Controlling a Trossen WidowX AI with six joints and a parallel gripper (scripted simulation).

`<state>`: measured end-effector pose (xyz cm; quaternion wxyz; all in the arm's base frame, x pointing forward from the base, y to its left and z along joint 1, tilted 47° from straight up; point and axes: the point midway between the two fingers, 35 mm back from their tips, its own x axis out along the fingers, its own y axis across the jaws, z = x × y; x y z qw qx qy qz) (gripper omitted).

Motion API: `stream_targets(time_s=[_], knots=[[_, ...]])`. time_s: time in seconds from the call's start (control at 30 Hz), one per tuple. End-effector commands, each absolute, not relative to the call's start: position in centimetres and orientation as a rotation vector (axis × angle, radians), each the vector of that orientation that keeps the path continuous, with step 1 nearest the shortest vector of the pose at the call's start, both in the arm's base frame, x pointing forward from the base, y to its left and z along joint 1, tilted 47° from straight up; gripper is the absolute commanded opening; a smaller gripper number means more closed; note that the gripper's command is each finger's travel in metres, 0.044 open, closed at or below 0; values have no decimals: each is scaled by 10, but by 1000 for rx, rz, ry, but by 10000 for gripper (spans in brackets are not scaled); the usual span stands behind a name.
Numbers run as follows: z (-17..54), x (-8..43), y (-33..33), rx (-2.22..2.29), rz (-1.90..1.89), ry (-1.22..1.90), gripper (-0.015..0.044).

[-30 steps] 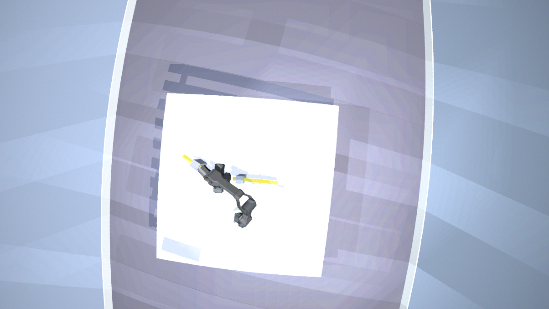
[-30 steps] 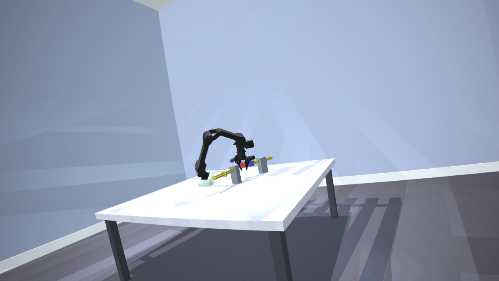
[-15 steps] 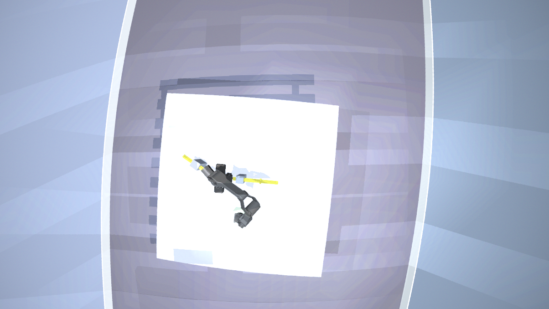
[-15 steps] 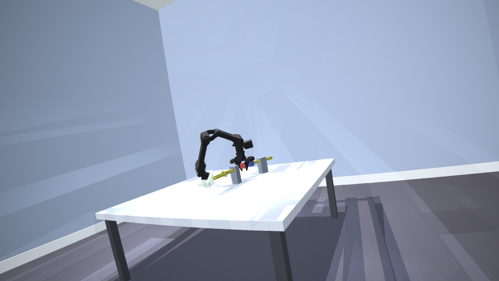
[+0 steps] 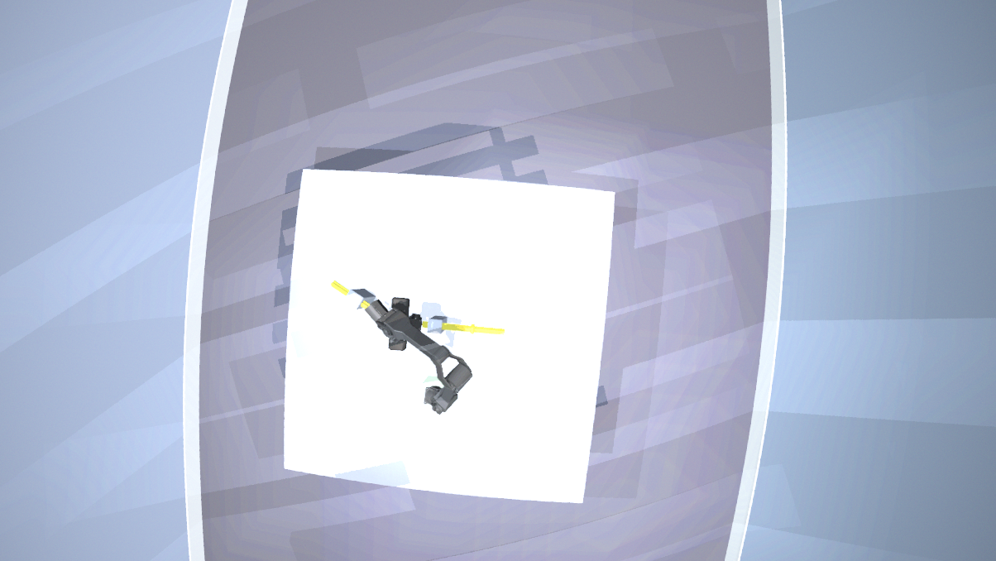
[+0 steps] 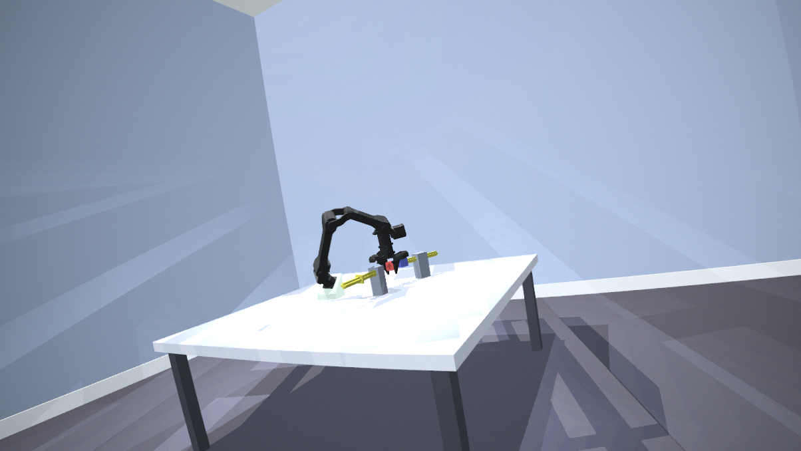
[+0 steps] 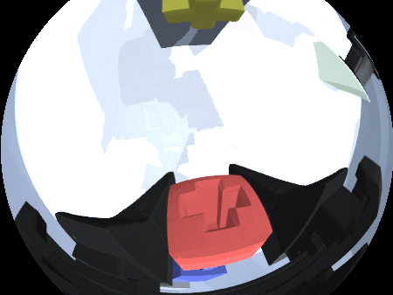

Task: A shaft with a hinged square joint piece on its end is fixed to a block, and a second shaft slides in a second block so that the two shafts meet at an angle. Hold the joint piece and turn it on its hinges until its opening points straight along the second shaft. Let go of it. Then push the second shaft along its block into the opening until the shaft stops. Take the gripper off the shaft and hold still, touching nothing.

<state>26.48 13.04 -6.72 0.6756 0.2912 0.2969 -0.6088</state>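
The red joint piece (image 6: 389, 266) (image 7: 192, 244) sits between the fingers of my gripper (image 6: 391, 271) (image 7: 201, 173), which is shut on it. Its cross-shaped opening shows in the wrist view, facing up toward the camera and the shaft side; its exact angle is hard to tell. The blue hinge part (image 6: 403, 263) (image 7: 196, 274) is behind it, on the first yellow shaft (image 5: 339, 287) (image 6: 432, 253). The second yellow shaft (image 5: 487, 330) (image 6: 352, 281) (image 7: 203, 13) runs through its block, its cross-shaped end apart from the red piece. The arm hides the joint in the top view.
The first shaft's grey block (image 5: 362, 294) (image 6: 421, 266) stands beyond the gripper. The second shaft's grey block (image 5: 438, 323) (image 6: 378, 281) (image 7: 175, 37) stands near it on the other side. The pale arm base (image 6: 330, 291) (image 7: 334, 70) is on the white table (image 5: 529, 418) (image 6: 313, 356).
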Motion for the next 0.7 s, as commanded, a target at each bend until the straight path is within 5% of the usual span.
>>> stream_targets(time_s=[0.0,0.23,0.67], knots=[[-67,265,130,655,-1370,666,252],[-67,265,130,655,-1370,666,436],[-65,264,134,619,-1388,632,440]])
